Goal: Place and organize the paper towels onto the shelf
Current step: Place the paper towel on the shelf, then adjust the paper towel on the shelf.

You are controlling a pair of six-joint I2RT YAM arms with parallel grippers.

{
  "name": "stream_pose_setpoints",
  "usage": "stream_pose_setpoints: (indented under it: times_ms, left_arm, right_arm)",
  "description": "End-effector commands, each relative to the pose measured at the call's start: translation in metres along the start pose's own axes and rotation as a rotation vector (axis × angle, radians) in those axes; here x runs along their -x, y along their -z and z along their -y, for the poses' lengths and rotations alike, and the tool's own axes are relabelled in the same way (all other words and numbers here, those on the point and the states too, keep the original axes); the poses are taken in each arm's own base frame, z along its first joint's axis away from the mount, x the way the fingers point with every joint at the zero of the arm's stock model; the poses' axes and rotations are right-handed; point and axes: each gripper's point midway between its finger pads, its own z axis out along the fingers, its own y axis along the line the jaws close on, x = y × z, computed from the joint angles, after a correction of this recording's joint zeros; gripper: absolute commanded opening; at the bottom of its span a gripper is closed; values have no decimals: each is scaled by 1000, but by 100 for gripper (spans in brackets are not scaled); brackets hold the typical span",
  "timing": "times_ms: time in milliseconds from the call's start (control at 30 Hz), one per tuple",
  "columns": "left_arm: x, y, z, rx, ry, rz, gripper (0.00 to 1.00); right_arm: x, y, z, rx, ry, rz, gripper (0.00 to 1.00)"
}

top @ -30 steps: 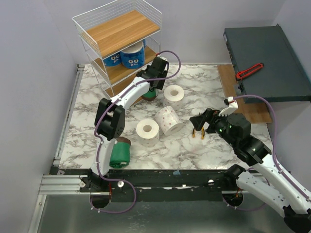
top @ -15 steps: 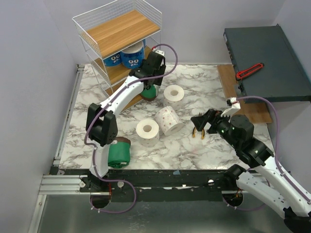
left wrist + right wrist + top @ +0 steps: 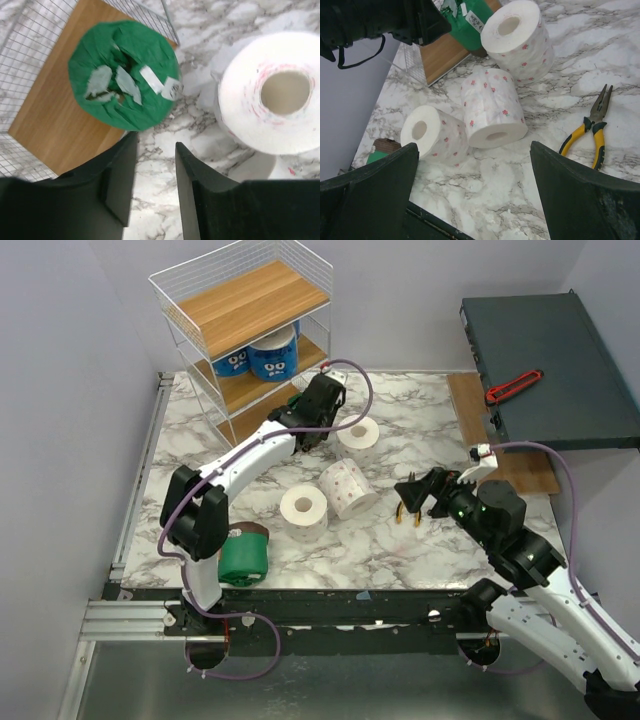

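The shelf (image 3: pixel 250 295) stands at the back left, with two blue paper towels (image 3: pixel 272 358) on its middle board. A green roll (image 3: pixel 122 80) stands on end at the corner of the bottom board (image 3: pixel 50 125); my left arm mostly covers it in the top view. My left gripper (image 3: pixel 156 142) hovers just off that roll, partly closed, with only marble between its fingers. Three white speckled rolls (image 3: pixel 357 433) (image 3: pixel 347 487) (image 3: pixel 303 507) lie mid-table. Another green roll (image 3: pixel 245 552) lies near the front left. My right gripper (image 3: pixel 415 490) is wide open and holds nothing.
Yellow-handled pliers (image 3: pixel 590 127) lie on the marble to the right of the white rolls. A dark flat box (image 3: pixel 560 350) with a red-handled tool (image 3: pixel 513 386) sits at the back right, above a wooden board (image 3: pixel 515 468). Grey walls close in the back and left.
My left gripper has drawn back from the green roll, which stays on the bottom board, and its jaws have narrowed. My right arm has barely moved.
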Motion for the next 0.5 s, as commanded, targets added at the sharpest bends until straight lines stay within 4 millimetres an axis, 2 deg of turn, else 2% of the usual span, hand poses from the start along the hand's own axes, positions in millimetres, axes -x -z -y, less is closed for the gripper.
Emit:
stream_pose_setpoints:
  times_ms: [0,167,467]
  left_arm:
    - [5,9,10,-10,-4,65,29]
    - [-12,-6,24,-28,-34,28,11]
    - [-32,-46,38,-22,-88,-54,2]
  right_arm:
    - [-10,0,7,-19,0,-22,95]
    - [-11,-1,8,-26,-2,-22,95]
    - [-11,-1,11,-43,3,-20,95]
